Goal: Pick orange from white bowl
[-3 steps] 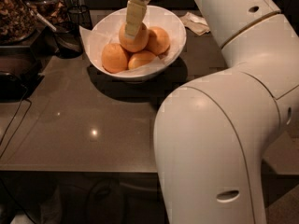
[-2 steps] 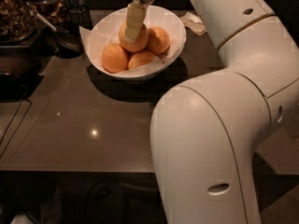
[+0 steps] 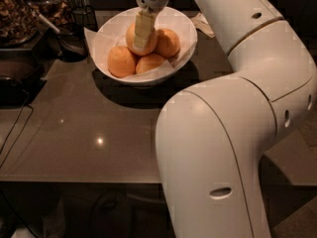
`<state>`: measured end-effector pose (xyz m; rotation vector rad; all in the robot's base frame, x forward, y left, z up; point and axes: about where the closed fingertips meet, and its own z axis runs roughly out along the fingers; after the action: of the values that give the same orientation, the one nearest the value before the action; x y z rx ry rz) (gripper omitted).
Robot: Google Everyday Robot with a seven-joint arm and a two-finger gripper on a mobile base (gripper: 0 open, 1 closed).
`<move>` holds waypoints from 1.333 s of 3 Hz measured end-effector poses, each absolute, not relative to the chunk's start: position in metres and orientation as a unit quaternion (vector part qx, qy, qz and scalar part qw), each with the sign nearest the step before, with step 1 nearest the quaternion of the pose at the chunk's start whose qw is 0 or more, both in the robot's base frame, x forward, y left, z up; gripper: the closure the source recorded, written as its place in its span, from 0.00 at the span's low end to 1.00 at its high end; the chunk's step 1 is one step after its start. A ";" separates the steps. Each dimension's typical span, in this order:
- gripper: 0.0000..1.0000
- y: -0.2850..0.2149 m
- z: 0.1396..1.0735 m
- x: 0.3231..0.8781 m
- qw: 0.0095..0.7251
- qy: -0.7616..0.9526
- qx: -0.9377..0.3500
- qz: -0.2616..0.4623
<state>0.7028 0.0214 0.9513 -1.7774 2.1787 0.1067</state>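
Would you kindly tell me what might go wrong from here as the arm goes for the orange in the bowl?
The gripper is down at the orange, which is piled against three smaller fruits in the bowl.
1. The smooth, round orange may slip free and roll back onto the pile.
2. A lift could nudge a neighbouring fruit towards the rim.
3. Pushing lower might shift or tip the bowl.

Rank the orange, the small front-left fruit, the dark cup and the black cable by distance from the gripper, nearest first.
1. The orange: directly under the gripper, inside the white bowl.
2. Small front-left fruit: bowl's front left.
3. Dark cup: left of the bowl.
4. Black cable: table's far left.
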 end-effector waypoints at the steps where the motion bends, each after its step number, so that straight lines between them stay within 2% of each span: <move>1: 0.29 0.024 0.943 0.703 0.155 0.764 -0.625 0.040; 2: 0.28 0.026 0.936 0.703 0.147 0.763 -0.628 0.042; 4: 0.70 0.035 0.942 0.689 0.163 0.731 -0.661 0.045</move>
<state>0.6891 0.0348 0.9418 -1.8851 2.0860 0.1287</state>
